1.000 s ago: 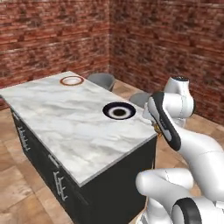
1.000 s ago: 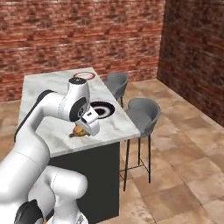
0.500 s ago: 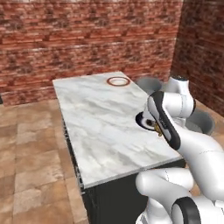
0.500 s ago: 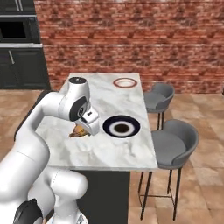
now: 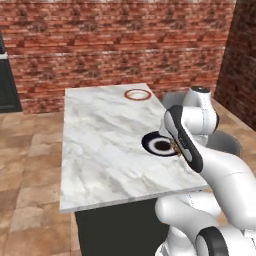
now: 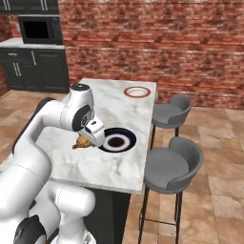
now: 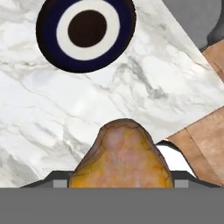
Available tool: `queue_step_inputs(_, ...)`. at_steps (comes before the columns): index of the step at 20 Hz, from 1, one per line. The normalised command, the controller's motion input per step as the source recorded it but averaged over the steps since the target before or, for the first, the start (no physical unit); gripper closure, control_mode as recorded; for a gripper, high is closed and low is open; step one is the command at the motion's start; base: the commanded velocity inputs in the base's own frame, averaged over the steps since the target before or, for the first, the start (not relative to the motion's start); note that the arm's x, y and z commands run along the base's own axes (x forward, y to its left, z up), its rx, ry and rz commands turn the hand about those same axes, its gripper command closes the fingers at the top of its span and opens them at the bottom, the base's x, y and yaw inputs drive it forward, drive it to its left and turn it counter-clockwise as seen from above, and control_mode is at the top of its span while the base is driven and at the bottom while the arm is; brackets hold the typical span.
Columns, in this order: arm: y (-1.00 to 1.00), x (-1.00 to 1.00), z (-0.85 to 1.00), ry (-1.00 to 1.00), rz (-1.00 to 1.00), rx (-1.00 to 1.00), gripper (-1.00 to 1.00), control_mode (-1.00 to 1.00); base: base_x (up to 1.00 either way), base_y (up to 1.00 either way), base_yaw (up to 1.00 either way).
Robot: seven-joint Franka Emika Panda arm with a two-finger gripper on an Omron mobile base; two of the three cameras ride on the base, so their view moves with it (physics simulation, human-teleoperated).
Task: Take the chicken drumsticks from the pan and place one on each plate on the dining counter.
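My gripper (image 6: 87, 141) is shut on the lighter golden-tan chicken drumstick (image 6: 82, 142), held just above the dining counter (image 6: 110, 110). In the hand view the drumstick (image 7: 120, 157) covers the fingertips, with the marble top (image 7: 87, 109) below it. The navy-rimmed plate (image 6: 117, 141) lies right beside the drumstick, a short way ahead in the hand view (image 7: 86, 33). In the left base view my forearm hides most of the gripper (image 5: 175, 148) at the navy plate's (image 5: 159, 144) right edge. The reddish-brown-rimmed plate (image 6: 137, 92) (image 5: 138, 94) sits at the counter's far end. The pan and the other drumstick are out of view.
Two grey stools (image 6: 172, 112) (image 6: 174, 164) stand along the counter's right side. Dark cabinets with a microwave (image 6: 37, 30) line the back left. A brick wall (image 5: 125, 45) stands behind, with tiled floor (image 5: 25, 160) around the island.
The whole picture has swung round as the base drove, so the counter now runs lengthwise away from me. The gripper keeps its hold on the drumstick beside the navy plate.
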Motion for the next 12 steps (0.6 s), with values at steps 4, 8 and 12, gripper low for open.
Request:
queue_step_inputs(4,0.00,0.00,0.00,0.00,0.00,0.00,1.00,1.00,0.32,-0.60,0.17)
queue_step_inputs(8,0.00,0.00,0.00,0.00,0.00,0.00,1.00,1.00,0.37,-0.29,0.20)
queue_step_inputs(12,0.00,0.00,0.00,0.00,0.00,0.00,1.00,1.00,0.06,-0.04,0.02)
